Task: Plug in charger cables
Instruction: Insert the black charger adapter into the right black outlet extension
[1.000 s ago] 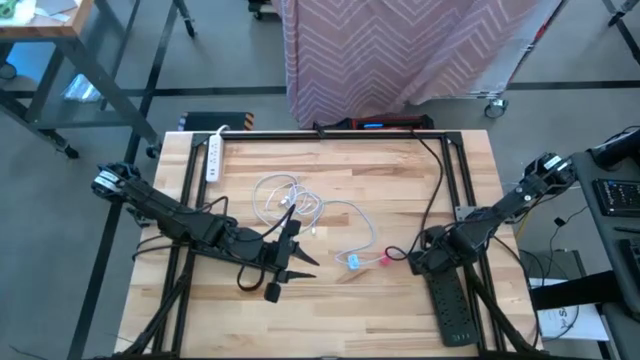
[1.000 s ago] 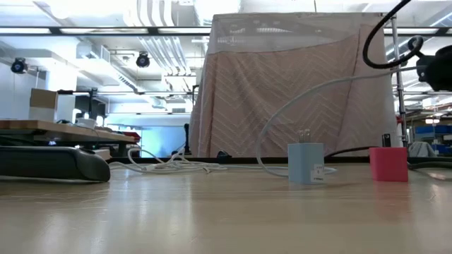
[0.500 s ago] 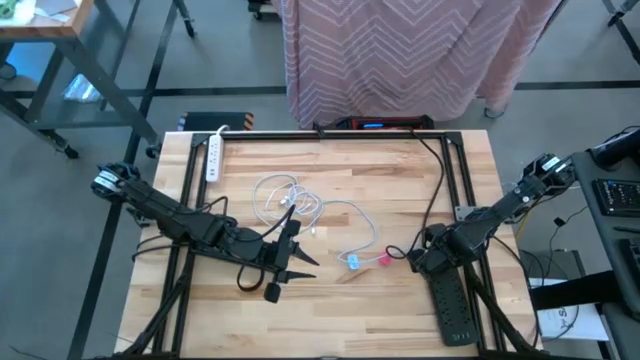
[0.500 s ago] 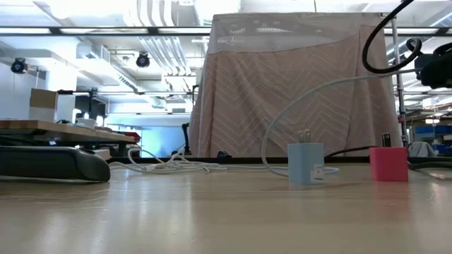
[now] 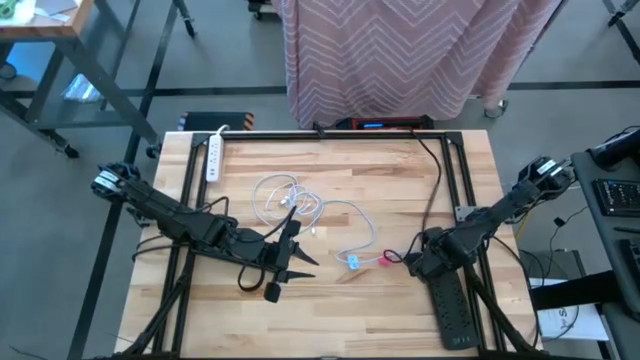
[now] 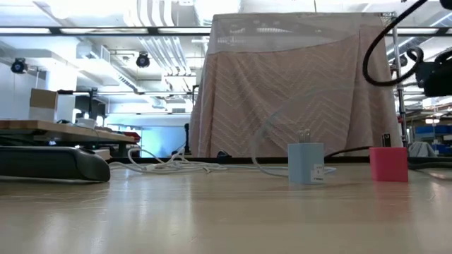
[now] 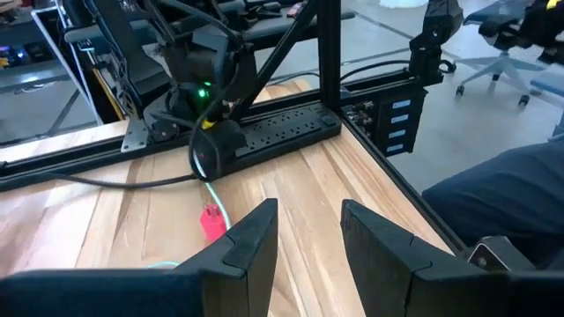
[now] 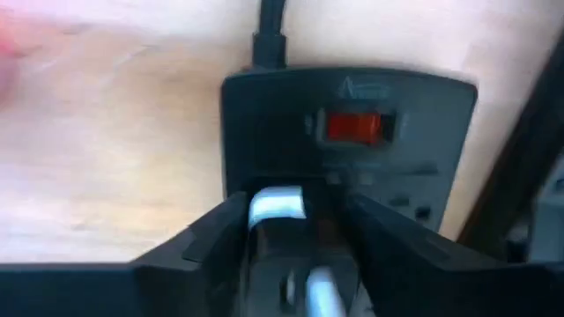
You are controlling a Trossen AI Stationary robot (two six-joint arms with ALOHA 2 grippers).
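At the right edge of the wooden tabletop (image 5: 330,310), the right tool (image 5: 425,262) is held low over the switch end of the long black power strip (image 5: 452,305), and a white plug (image 8: 278,208) is seen clamped between its two dark fingers (image 8: 204,234) in the right wrist view, directly in front of the strip's red switch (image 8: 354,126). From that tool a thin white cord is seen in the left wrist view, led across the wood toward the red-pink plug block (image 5: 384,259), which stands just beside the tool on its inner side. The light blue plug block (image 5: 353,263) is stood close beside the red-pink one, a little farther from the tool, its prongs pointed up in the low view. The remaining charger cables (image 5: 285,198) are gathered in a loose white tangle near the middle of the tabletop, well apart from the right tool, with one strand curved from the tangle to the blue block. The left tool (image 5: 287,262) is held low toward the front of the tabletop, just in front of the tangle, its fingers (image 7: 251,238) parted with nothing between them. A white power strip (image 5: 213,157) is laid by the far left corner. A thick black cord (image 5: 436,180) is run from the black strip to the far edge
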